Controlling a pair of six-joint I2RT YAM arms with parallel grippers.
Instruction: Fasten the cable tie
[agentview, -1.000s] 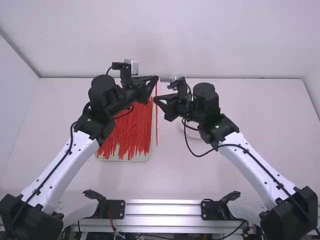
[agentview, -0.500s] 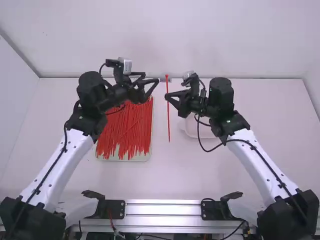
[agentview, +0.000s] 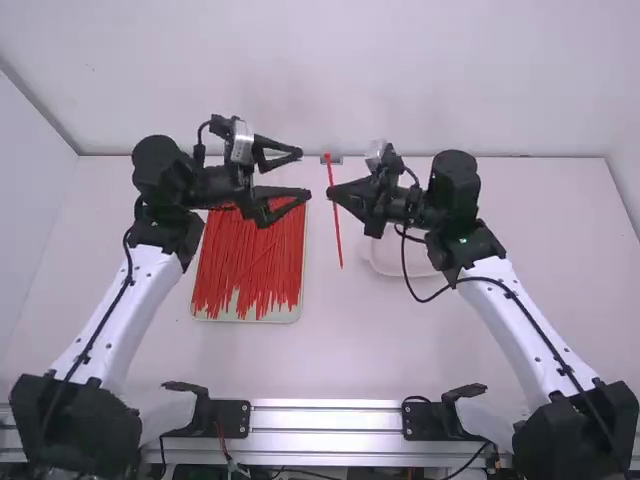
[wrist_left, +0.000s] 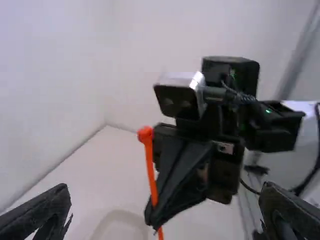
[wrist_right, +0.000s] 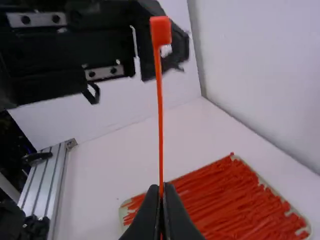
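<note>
In the high view my right gripper (agentview: 334, 193) is shut on a single red cable tie (agentview: 335, 225). The tie hangs nearly upright above the table, its head (agentview: 327, 158) on top and its tail pointing down. The right wrist view has the same tie (wrist_right: 160, 100) rising straight out of the closed fingertips (wrist_right: 152, 202). My left gripper (agentview: 300, 173) stands open a short way left of the tie, touching nothing. Its two fingers (wrist_left: 42, 212) sit wide apart in the left wrist view, facing the right gripper (wrist_left: 159, 217) and the tie (wrist_left: 149, 165).
A pale tray (agentview: 290, 316) piled with several red cable ties (agentview: 250, 260) lies under the left arm, seen also as the heap (wrist_right: 235, 197) below the right gripper. A white dish (agentview: 395, 262) rests under the right arm. Bare table surrounds both.
The right gripper has carried the tie to the right, off the tray's edge. The left gripper has drawn back to the left and its fingers have spread wider.
</note>
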